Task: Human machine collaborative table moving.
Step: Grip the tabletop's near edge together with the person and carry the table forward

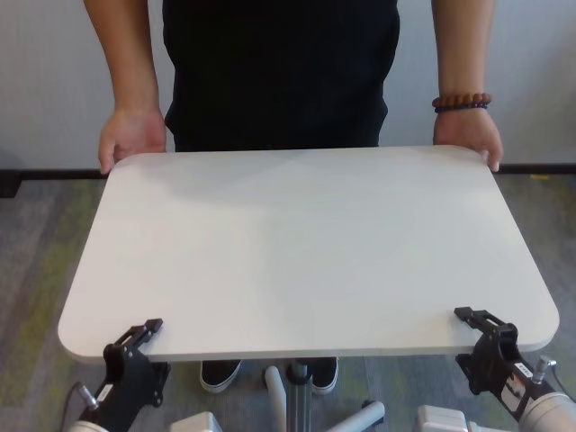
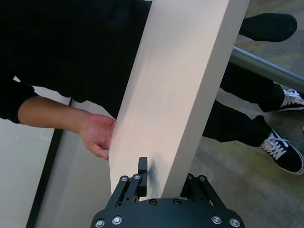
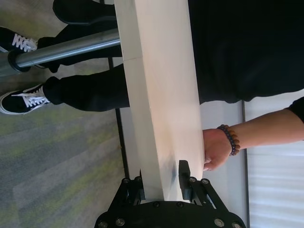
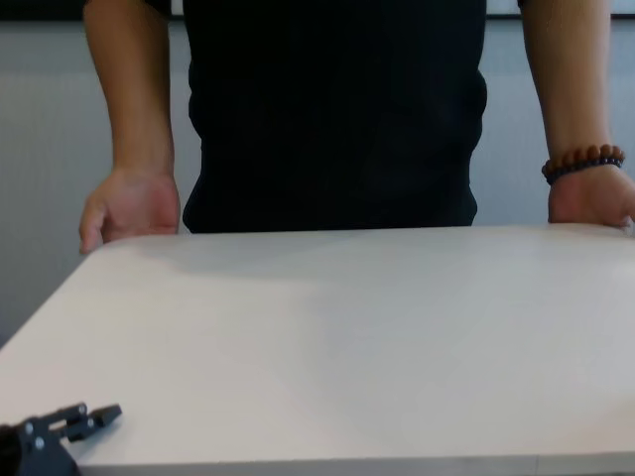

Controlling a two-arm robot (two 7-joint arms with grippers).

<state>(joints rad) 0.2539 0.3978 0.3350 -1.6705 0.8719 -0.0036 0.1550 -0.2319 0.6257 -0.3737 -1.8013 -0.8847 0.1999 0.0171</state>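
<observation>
Grippers come first: the left gripper at lower left and the right gripper at lower right each pinch the near edge of the table, sharing its weight. Beyond, at the frame's top, the human grips both far corners, probably to steer.

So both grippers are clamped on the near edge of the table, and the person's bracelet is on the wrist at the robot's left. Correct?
Not quite. The bracelet is on the wrist at the robot's right, as the head view shows. The left gripper and right gripper do clamp the table's near edge.
</observation>
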